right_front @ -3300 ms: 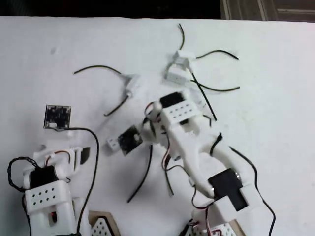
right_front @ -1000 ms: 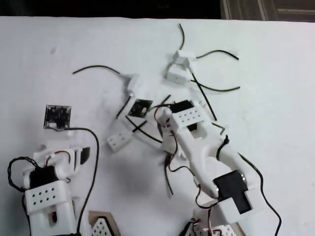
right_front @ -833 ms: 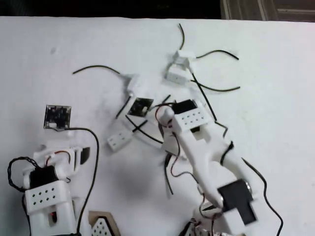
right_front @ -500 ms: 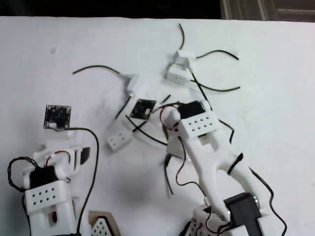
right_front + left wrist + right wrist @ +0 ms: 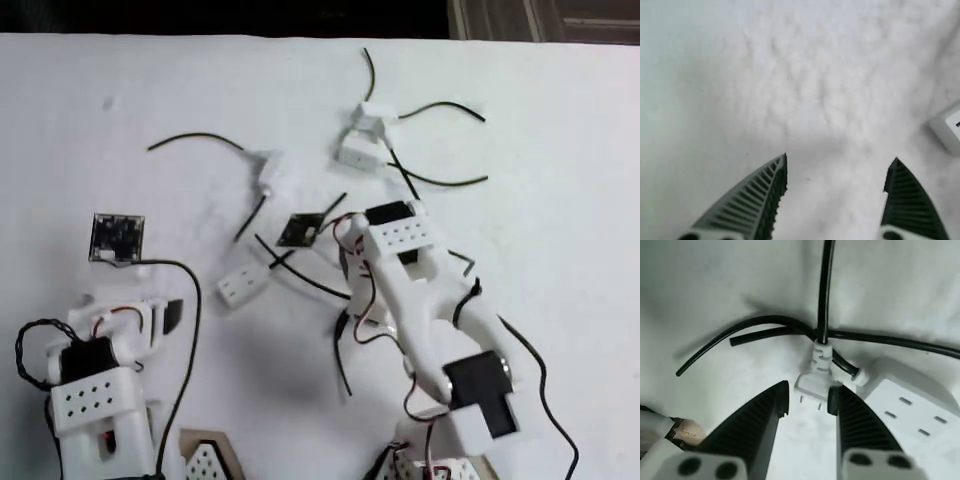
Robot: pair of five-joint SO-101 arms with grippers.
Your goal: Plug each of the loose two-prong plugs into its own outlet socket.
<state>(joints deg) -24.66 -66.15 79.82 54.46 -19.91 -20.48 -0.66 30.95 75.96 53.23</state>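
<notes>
My right gripper (image 5: 807, 392) is open at a white two-prong plug (image 5: 813, 382), prongs pointing back at the wrist, with its black cable (image 5: 824, 285) running away. A white outlet socket (image 5: 905, 400) lies close beside one finger. From above, the right gripper (image 5: 342, 242) is mid-table. A white socket block (image 5: 240, 285) and a black square piece (image 5: 300, 230) sit to its left. My left gripper (image 5: 837, 167) hangs open over bare table. In the high view the left gripper (image 5: 168, 315) is at the near left.
More white plug and socket pieces (image 5: 360, 152) with black cables lie at the back, and another (image 5: 270, 170) further left. A second black square (image 5: 117, 237) lies at the left. A white block corner (image 5: 947, 130) shows in the left wrist view. The table's (image 5: 560, 200) right side is bare.
The right arm has moved from beside the socket block towards the table's middle, taking the black square piece with it, then shifted slightly right. The left arm has not moved.
</notes>
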